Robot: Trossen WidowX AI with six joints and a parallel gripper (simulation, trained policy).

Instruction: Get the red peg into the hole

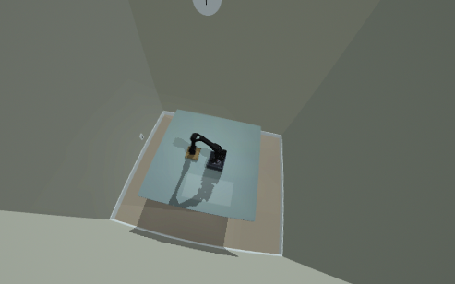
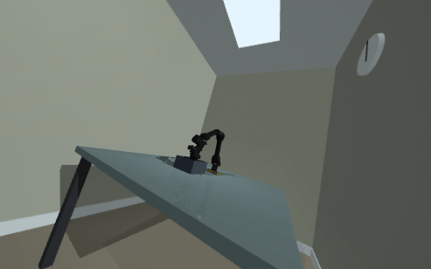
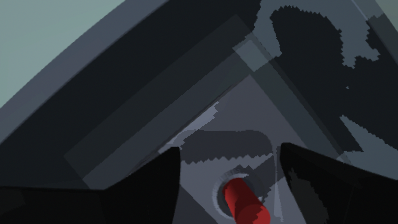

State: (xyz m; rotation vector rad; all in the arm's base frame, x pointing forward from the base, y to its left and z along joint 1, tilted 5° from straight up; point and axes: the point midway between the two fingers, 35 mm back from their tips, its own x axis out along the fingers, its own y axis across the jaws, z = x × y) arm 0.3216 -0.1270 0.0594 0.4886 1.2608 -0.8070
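Note:
The red peg (image 3: 245, 204) shows in the wrist view at the bottom, with its far end inside the round hole (image 3: 218, 194) in the grey plate (image 3: 248, 105). How deep it sits is hard to tell. The open box (image 1: 215, 167) (image 2: 190, 166) is dark grey and stands on the table beside the arm's base. My gripper (image 3: 230, 153) is open and down in the box; its black fingers stand apart on either side of the peg, with gaps between them and it. The top and exterior views are too small to show the peg, and the box wall hides the fingertips in the exterior view.
The light blue-green table (image 1: 240, 138) (image 2: 247, 205) bears the box and the arm's yellow-orange base plate (image 1: 193, 157) (image 2: 216, 173). The box's tall walls surround the gripper, with a rim (image 3: 75, 72) at the upper left of the wrist view. Shadows fall across the box floor.

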